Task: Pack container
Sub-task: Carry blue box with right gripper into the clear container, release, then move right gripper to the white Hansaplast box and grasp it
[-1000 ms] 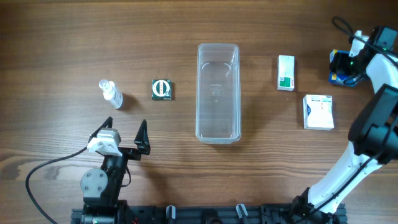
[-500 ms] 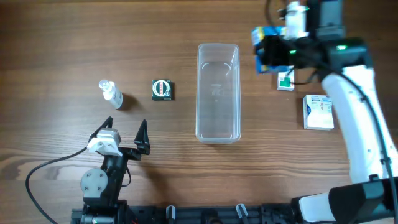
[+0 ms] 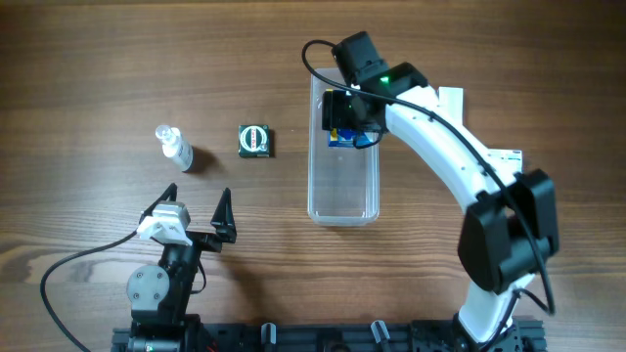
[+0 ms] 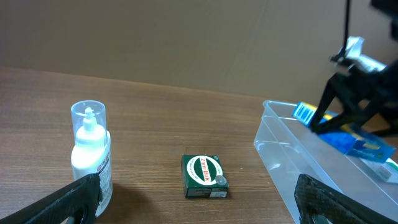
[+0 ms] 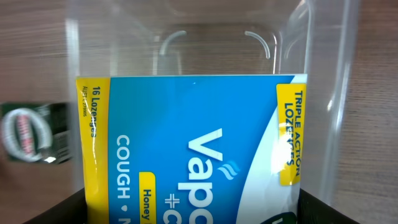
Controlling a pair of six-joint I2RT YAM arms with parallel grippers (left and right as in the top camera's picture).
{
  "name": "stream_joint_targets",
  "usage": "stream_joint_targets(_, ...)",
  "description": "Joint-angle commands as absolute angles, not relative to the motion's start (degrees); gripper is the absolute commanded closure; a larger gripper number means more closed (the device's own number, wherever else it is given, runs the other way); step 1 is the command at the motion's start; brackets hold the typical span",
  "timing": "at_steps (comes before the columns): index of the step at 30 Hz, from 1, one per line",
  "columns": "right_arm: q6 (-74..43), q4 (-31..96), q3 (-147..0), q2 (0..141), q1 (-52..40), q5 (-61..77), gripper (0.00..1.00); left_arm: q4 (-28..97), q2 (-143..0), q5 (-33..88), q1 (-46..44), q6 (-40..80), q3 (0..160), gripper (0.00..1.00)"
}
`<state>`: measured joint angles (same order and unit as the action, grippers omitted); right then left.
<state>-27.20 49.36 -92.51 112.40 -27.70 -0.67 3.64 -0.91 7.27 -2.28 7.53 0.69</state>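
I have the right gripper pinching the blue cough-drop box by its sides, hanging over the far half of the container. The container sits in the middle of the tabletop with its long axis running away from the robot. A small green box and a little white bottle are well off to its left, and a white box peeks out from behind the arm on its right. From the left wrist view the blue box looks tilted and about level with the rim, and I cannot tell whether any corner touches the floor of the container yet. The left gripper rests near the front edge with its fingers spread wide and nothing between them. As I judge it, the step in hand is the set-down. To do it well I would level the blue box first and keep its long side parallel to the container's long walls. I would tuck it close to the far end so room is left for the other items. Then I would lower gently, since a light, clear tub like this will likely skid if the box shoves a wall. I would release only once the box lies flat, then lift straight up clear of the rim.
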Motion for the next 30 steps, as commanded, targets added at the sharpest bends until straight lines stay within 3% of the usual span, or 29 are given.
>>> stream_joint_targets(1, -28.4, 47.5, -93.1, 115.8, -27.8, -3.5, 0.2, 3.8, -0.8, 6.8, -2.1, 6.2, 0.3, 0.0)
stream_joint_targets(20, -25.6, 46.2, -96.8, 118.3, -27.8, -1.7, 0.11, 3.8, -0.8, 6.8, -2.1, 6.2, 0.3, 0.0)
stream_joint_targets(24, -15.8, 53.3, -100.7, 110.0, -24.3, -2.2, 0.01, 3.8, -0.8, 6.8, -2.1, 6.2, 0.3, 0.0)
stream_joint_targets(30, -7.3, 71.6, -100.9, 94.1, -10.1, -3.1, 0.0, 3.8, -0.8, 6.8, -2.1, 6.2, 0.3, 0.0)
